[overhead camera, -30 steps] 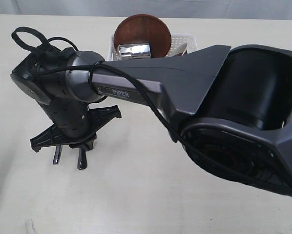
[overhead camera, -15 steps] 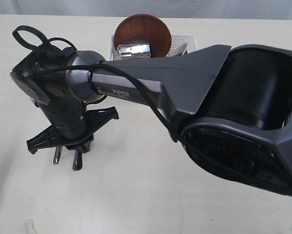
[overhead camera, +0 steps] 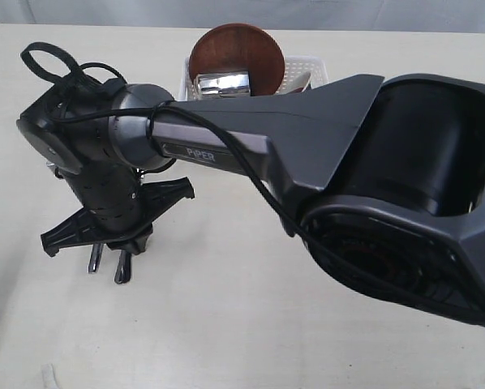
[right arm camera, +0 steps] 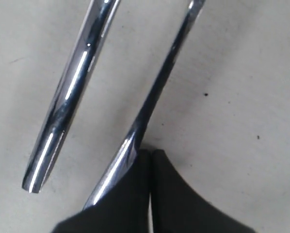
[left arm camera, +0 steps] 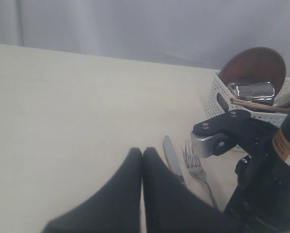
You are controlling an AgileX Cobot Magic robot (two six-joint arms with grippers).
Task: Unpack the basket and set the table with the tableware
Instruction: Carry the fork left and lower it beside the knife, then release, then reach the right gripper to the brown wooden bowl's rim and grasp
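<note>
Knife (left arm camera: pixel 170 154) and fork (left arm camera: pixel 196 167) lie on the table (overhead camera: pixel 226 340); the right gripper (right arm camera: pixel 151 153), fingers (right arm camera: pixel 130 194) pressed together against one handle (right arm camera: pixel 157 87), should straighten it, then fetch from the basket (overhead camera: pixel 311 65).

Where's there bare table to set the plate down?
Free: the broad near stretch of table between the knife and fork and the right arm's base; also the far strips either side of the basket. Crowded: around the cutlery, where the right gripper sits over the handles.
</note>
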